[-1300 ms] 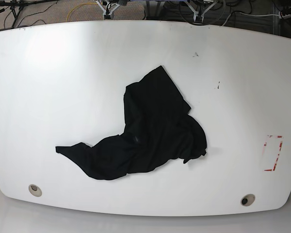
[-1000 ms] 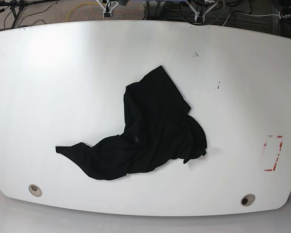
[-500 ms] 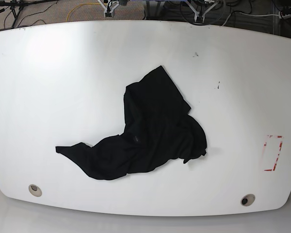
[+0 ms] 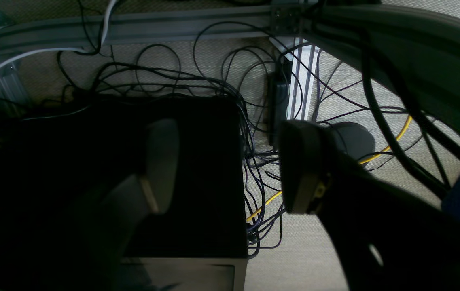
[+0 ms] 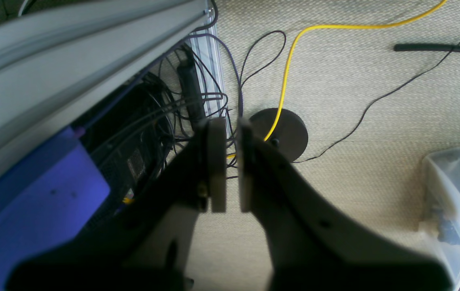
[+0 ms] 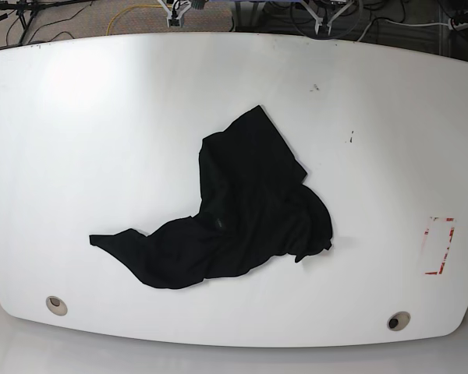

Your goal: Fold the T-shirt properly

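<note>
Since the earlier base frames nothing on the table has shifted: the T-shirt [image 6: 234, 210] keeps the same crumpled outline, and only the bits of arm hardware at the far edge have changed slightly.

T-shirt: lies in a heap near the middle of the white table [image 6: 78, 140], unfolded. One lobe points toward the far side, a thin tail trails toward the near left corner of the base view. Long axis of the heap runs diagonally, from that near-left tail up toward the far-centre lobe.

Left gripper [image 4: 230, 165]: jaws stand wide apart, nothing between them. Its wrist view looks down on floor, cables [image 4: 221, 89] and a dark box [image 4: 112, 169], not on the table.

Right gripper [image 5: 230, 165]: pads nearly together with a thin gap, holding nothing. Below it are carpet, a yellow cable [image 5: 290, 64] and a round black foot [image 5: 286, 133].

Judgement: both arms are parked behind the far edge, well apart from the cloth, so the shirt lies forward of both. The far lobe is the nearest part. Neither arm is clearly nearer; the tail falls on the right arm's side, the bulkier mass toward the left arm's
</note>
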`<state>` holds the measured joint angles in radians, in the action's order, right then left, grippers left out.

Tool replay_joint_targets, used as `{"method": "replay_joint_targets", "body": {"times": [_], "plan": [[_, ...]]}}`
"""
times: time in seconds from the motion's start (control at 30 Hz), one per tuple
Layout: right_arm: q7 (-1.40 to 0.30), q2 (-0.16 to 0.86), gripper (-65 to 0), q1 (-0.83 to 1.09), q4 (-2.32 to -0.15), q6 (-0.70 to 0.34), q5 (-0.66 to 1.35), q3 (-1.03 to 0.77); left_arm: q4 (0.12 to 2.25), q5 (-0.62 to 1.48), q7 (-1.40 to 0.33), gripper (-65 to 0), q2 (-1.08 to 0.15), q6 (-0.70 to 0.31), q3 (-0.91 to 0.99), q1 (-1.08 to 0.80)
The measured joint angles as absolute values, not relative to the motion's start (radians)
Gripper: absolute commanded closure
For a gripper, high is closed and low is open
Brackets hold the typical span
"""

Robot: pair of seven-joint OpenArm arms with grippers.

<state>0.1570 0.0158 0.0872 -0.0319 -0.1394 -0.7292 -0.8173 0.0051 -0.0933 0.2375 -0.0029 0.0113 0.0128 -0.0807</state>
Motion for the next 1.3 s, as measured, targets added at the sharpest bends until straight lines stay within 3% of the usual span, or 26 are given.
{"method": "replay_joint_targets", "body": {"times": [1.3], "plan": [[0.153, 0.014, -4.4, 0.095, -0.025, -0.138, -0.725, -0.818, 0.006, -0.093, 0.241, -37.2, -0.007, 0.01, 0.014, -0.102]]}}
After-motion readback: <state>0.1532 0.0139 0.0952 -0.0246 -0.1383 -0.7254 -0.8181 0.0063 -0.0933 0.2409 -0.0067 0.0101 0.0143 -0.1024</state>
